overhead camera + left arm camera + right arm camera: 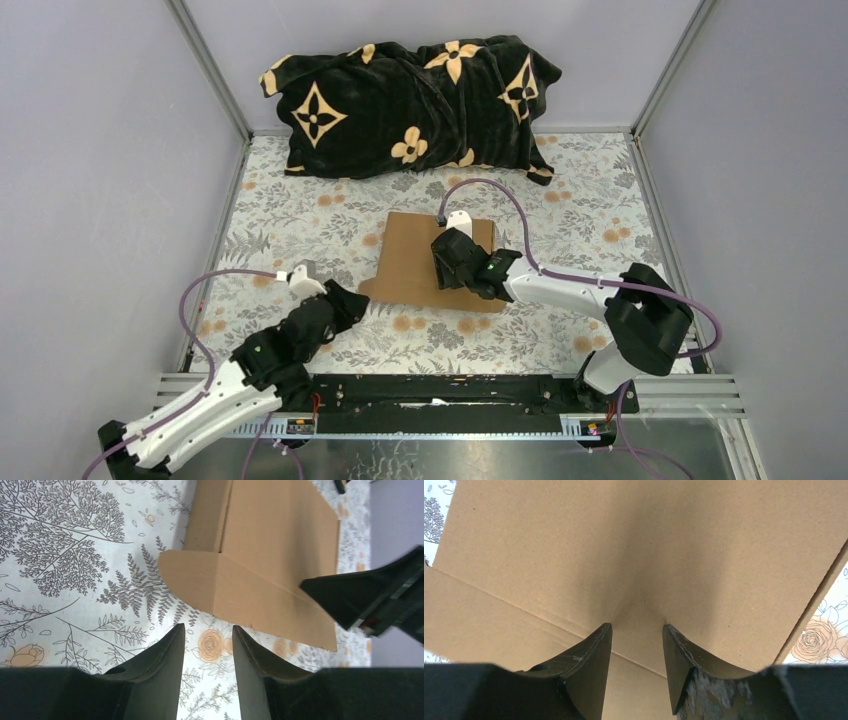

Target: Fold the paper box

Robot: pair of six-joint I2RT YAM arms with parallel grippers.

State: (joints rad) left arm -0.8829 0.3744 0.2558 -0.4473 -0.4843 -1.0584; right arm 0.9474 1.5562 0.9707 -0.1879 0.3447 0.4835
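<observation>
Our right gripper (636, 625), fingers spread, presses the paper box (410, 262); our left gripper (206, 626) hovers spread, empty, near its flap (240, 597). Weak pressing may let the box slide.

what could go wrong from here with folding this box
The right claw seems to press on the paper box open, gripping nothing, so the box may slide on the floral cloth. The left claw sits open just short of the splayed flap; pushing in could crease it rather than fold it.
</observation>
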